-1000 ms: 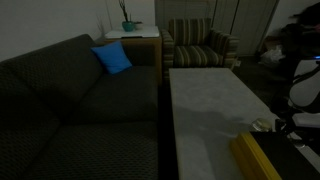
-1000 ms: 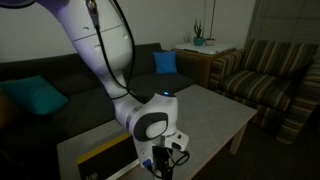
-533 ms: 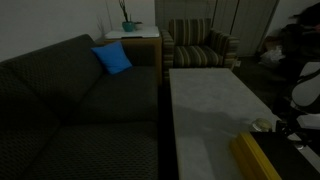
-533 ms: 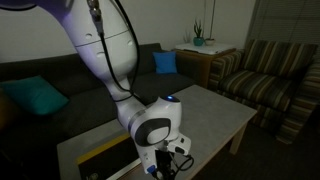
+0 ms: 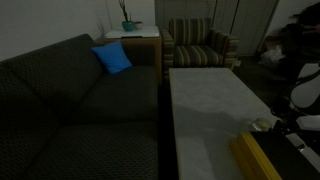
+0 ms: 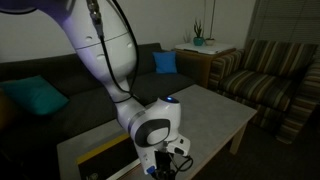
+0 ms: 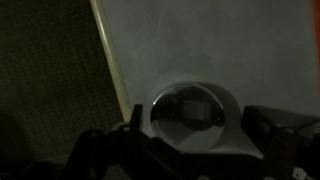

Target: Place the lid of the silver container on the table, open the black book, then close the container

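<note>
The gripper [image 7: 188, 142] hangs with jaws apart astride the tin [image 7: 232, 128], which sits on the table [image 7: 200, 40] just below it; centre over the lid [image 7: 188, 108], lower squarely, pinch only its rim; lift straight, lest the tin drag.

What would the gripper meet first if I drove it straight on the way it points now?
Most likely the silver container: in the wrist view its round top sits centred just ahead of the gripper, resting on the table. How much gap remains is unclear in this dim picture.
</note>
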{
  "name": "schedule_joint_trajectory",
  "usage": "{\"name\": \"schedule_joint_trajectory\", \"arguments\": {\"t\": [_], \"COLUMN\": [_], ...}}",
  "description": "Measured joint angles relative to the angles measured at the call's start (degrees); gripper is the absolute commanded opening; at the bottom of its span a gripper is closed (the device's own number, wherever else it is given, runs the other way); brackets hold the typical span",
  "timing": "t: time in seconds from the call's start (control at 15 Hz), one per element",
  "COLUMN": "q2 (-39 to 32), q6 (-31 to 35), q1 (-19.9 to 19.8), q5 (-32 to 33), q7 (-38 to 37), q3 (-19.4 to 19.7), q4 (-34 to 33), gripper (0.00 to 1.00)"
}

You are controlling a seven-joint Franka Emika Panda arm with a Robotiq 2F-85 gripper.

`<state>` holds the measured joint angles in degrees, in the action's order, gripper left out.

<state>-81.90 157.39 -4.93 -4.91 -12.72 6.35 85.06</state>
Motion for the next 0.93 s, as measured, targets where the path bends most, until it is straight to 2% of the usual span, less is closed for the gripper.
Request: {"name": "schedule_joint_trajectory", "arguments": {"t": [0.2, 0.53, 0.73, 0.93], "q2": [0.1, 1.6, 2.9, 4.5], "q6": [-0.7, -3.1, -4.3, -11.9], "q1": [1.8, 7.2, 9.0, 9.1], "q5": [0.0, 0.1, 0.3, 1.8], "q7": [-1.5, -6.2, -6.8, -6.2], "q3": [1.4, 6.3, 8.2, 8.3], "q4": [0.0, 0.5, 1.1, 1.1], "gripper": [1.0, 1.0, 1.0, 1.0]}}
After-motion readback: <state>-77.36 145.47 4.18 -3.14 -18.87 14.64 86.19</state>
